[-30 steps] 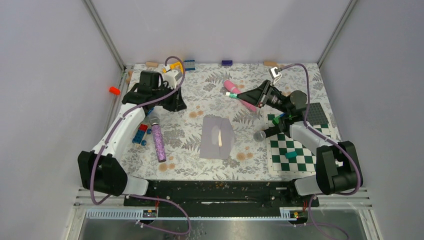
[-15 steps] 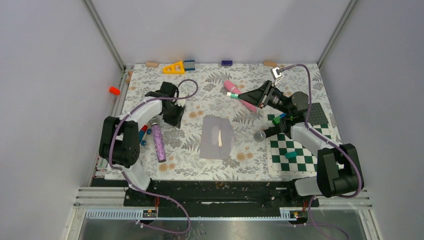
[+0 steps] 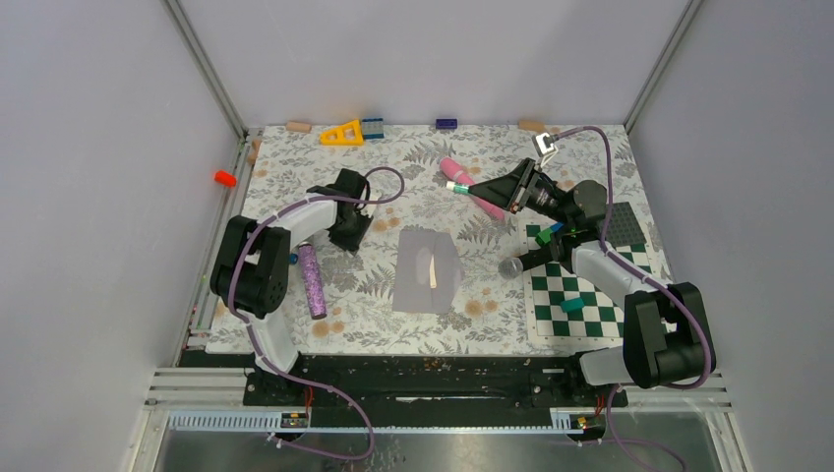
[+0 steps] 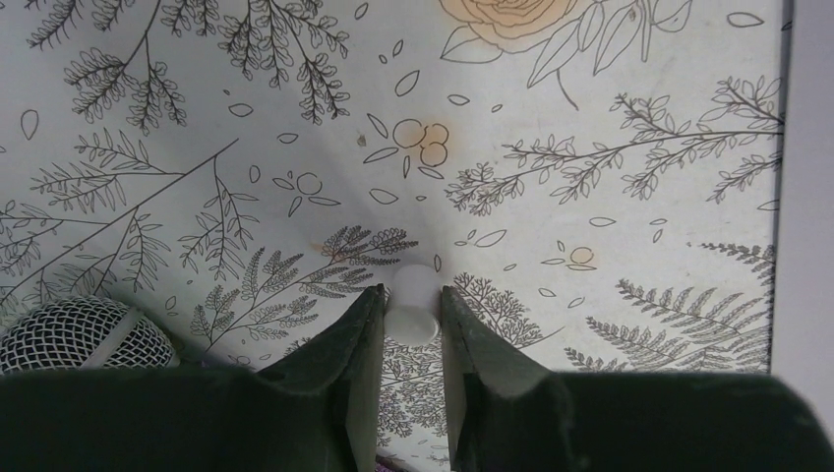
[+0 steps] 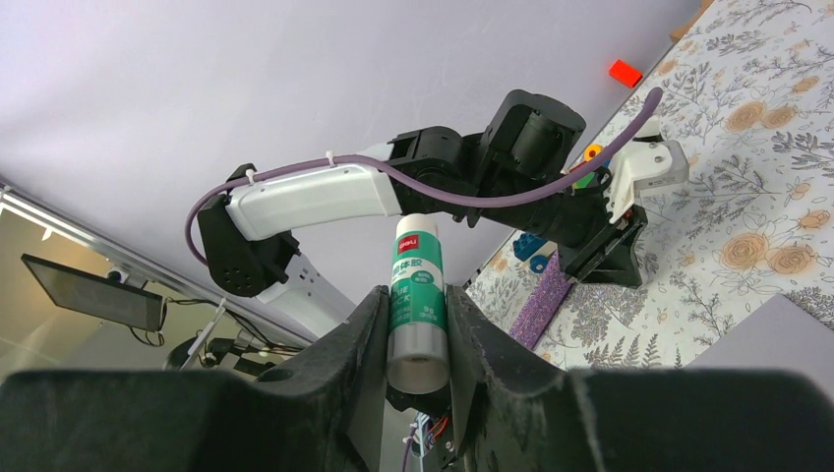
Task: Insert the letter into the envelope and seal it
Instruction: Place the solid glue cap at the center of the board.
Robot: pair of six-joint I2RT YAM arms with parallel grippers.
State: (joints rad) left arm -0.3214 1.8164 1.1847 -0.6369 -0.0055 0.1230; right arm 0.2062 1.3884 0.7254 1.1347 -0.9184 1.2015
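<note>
The pale grey-lavender envelope point(image 3: 428, 271) lies flat at the middle of the floral table, and a thin white strip of the letter point(image 3: 431, 268) shows in the gap at its centre. My left gripper point(image 3: 346, 233) is low over the table to the envelope's left. In the left wrist view it point(image 4: 411, 295) is shut on a small white cap point(image 4: 413, 307). My right gripper point(image 3: 477, 187) hangs above the table behind and right of the envelope. It point(image 5: 415, 295) is shut on a green-and-white glue stick point(image 5: 415, 285). The envelope's corner point(image 5: 777, 334) shows at that view's lower right.
A purple glitter microphone point(image 3: 313, 280) lies just left of my left gripper, its mesh head point(image 4: 69, 334) close to the fingers. A pink object point(image 3: 454, 169), a black microphone with a grey head point(image 3: 509, 265) and a checkerboard mat point(image 3: 590, 290) are on the right. Small blocks point(image 3: 342, 133) line the back edge.
My left arm has folded in, carrying its gripper from the back left down towards the envelope's left side. The right arm and glue stick have not moved.
</note>
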